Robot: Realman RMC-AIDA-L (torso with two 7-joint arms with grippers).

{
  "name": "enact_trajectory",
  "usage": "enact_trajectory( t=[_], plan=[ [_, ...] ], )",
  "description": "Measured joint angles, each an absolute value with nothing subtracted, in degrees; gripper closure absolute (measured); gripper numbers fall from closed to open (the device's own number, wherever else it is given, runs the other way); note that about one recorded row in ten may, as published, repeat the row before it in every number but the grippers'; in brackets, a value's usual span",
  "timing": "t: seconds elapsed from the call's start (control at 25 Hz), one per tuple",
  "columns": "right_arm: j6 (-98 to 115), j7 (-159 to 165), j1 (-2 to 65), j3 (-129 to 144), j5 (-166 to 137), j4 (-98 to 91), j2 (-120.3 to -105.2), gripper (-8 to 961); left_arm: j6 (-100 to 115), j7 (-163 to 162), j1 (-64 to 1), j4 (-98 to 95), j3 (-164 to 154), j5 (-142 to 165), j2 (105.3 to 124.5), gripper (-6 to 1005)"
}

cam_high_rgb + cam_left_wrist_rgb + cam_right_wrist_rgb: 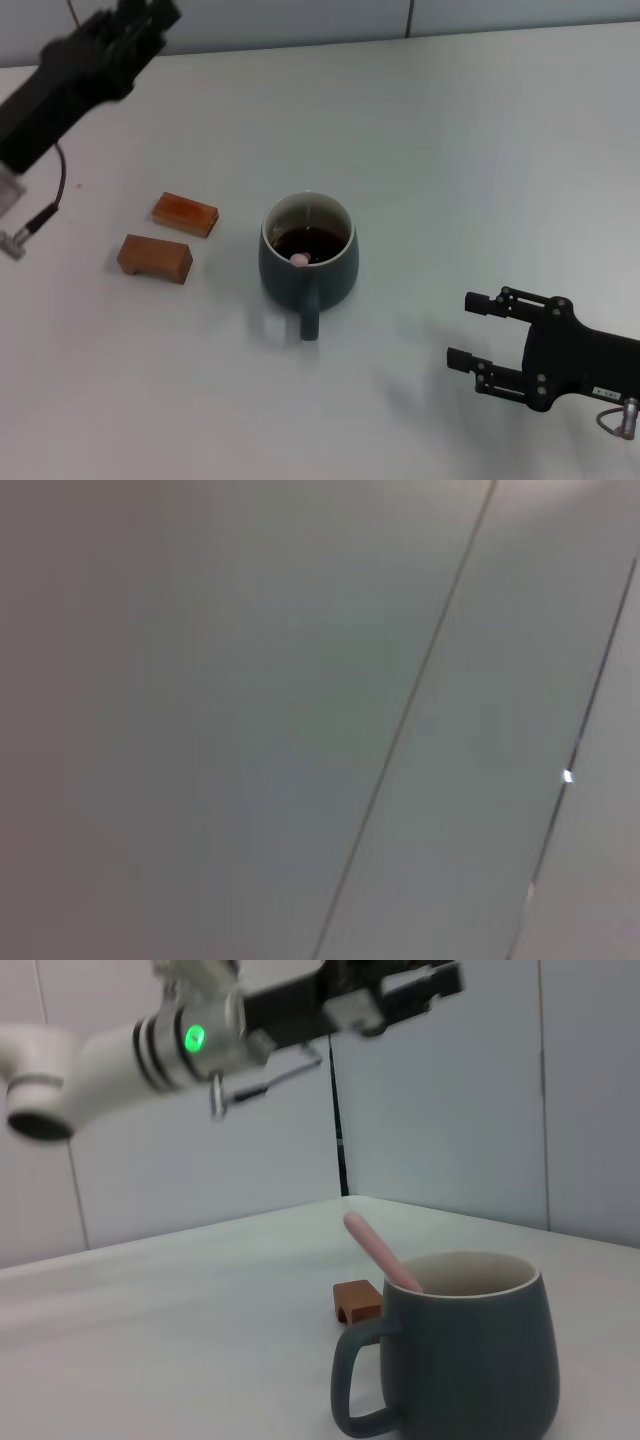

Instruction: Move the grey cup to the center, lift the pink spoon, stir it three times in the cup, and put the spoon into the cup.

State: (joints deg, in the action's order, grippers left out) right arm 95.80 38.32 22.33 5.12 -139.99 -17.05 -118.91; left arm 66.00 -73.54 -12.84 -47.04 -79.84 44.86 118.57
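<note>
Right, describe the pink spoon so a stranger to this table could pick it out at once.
Start at the grey cup near the middle of the white table, its handle pointing toward the robot. The pink spoon stands inside it, leaning on the rim with only its pale pink handle showing above the dark liquid. The two brown wooden blocks lie flat beside the cup.

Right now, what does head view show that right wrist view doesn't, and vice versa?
Head only: the right gripper, jaws open, beside the mug, a second wooden block, and the dark liquid in the grey cup. Right wrist only: the pink spoon handle leaning up out of the cup. Both: cup, spoon in it, one wooden block, the raised left gripper.
</note>
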Motion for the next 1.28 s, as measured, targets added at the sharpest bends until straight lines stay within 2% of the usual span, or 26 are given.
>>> enact_trajectory(
  t=[0.32, 0.72, 0.96, 1.28],
  plan=[
    [95.80, 38.30, 21.70, 5.04, -138.55, -17.38, -118.91, 260, 81.65, -47.29, -13.59, -23.06, -78.87, 37.68, 118.77, 524],
    [95.80, 37.76, 21.11, 4.39, -137.96, -17.29, -118.95, 260, 89.82, -24.30, -11.80, -8.71, -80.48, 38.35, 118.62, 515],
    [95.59, 37.74, 21.08, 4.39, -137.91, -17.05, -119.01, 259, 89.21, -19.85, -11.03, -6.39, -84.04, 38.37, 118.76, 510],
    [95.69, 37.72, 20.88, 4.40, -137.89, -17.05, -119.00, 259, 89.09, -17.50, -10.56, -5.38, -90.21, 38.42, 118.40, 233]
  ],
)
